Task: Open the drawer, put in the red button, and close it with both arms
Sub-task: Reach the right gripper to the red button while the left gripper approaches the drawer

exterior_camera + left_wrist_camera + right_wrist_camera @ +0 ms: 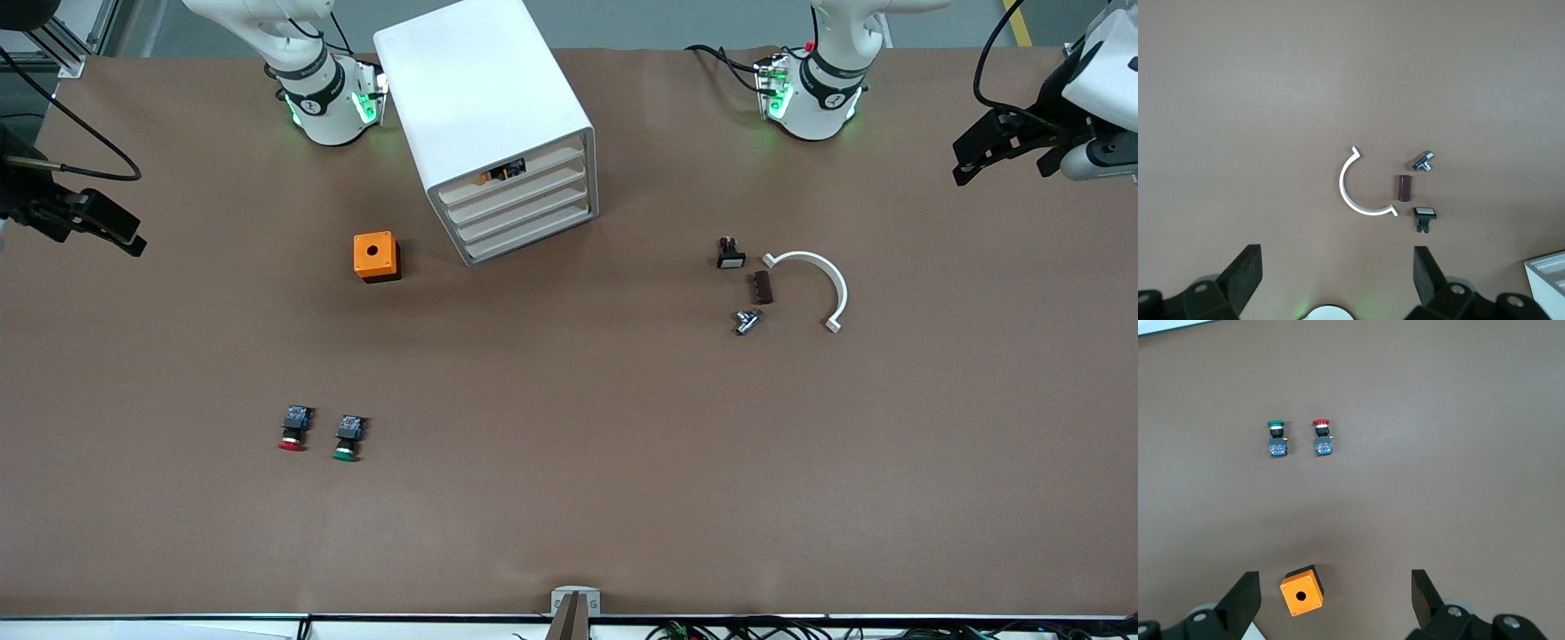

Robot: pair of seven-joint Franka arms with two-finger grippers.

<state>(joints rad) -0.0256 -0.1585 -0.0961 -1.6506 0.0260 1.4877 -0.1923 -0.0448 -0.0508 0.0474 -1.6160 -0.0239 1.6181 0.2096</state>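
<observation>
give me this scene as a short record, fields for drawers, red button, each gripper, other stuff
drawers: all four in the white cabinet look shut; top drawer shows something dark through its front
red button: red button lies on the table beside the green button, toward the right arm's end
left gripper: left gripper open, holding nothing, up over the left arm's end of the table
right gripper: right gripper open, holding nothing, over the right arm's end
other: orange box beside the cabinet; white curved clip

The brown table [569,498] carries the cabinet [484,116], red button [293,429], green button [348,438] and orange box [376,256].
</observation>
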